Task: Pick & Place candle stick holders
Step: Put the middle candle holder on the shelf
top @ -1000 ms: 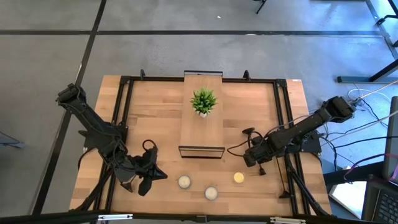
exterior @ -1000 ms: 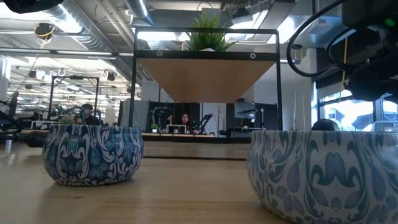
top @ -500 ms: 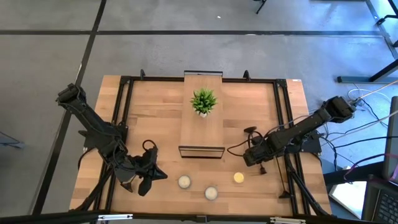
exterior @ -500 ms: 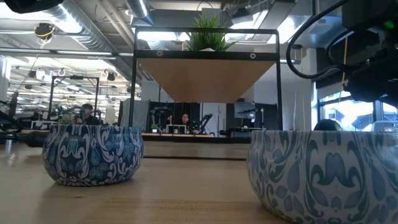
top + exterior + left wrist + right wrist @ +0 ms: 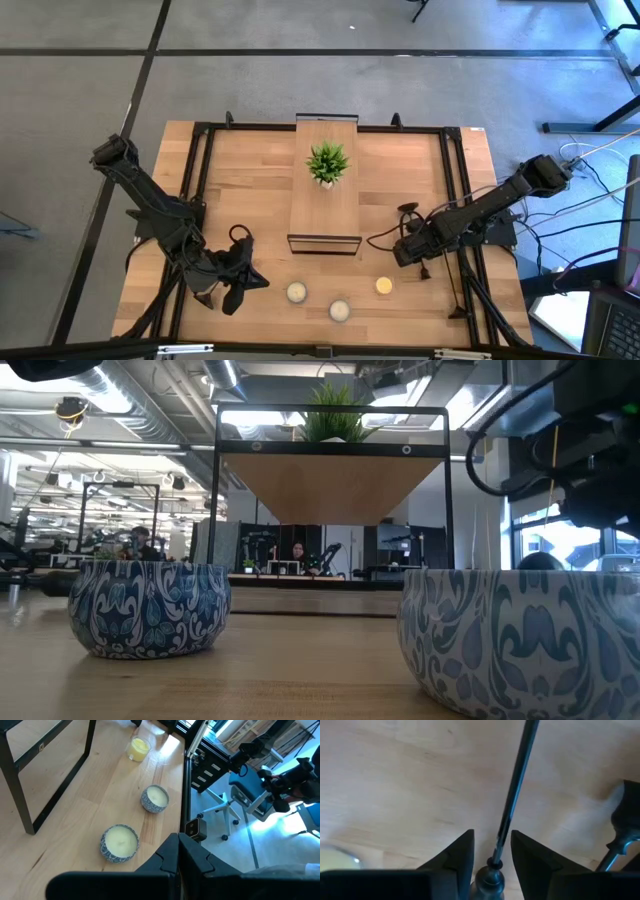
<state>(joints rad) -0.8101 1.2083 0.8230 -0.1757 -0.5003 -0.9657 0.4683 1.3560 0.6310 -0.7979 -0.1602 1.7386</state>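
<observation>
Right wrist view: right gripper (image 5: pixel 492 851), fingers slightly apart, straddles a thin black metal candle holder rod (image 5: pixel 515 795); placement looks unfinished.

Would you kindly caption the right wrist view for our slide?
Right gripper with fingers parted around a thin black candle stick holder above the wooden table.

blue-white patterned candle tins (image 5: pixel 150 608), green plant (image 5: pixel 328 162)

A small green potted plant (image 5: pixel 328 163) stands on a raised wooden shelf (image 5: pixel 324 215); two blue-patterned tin candles (image 5: pixel 296 292) and a small yellow candle (image 5: pixel 383 285) sit on the light wooden table (image 5: pixel 250 190).
</observation>
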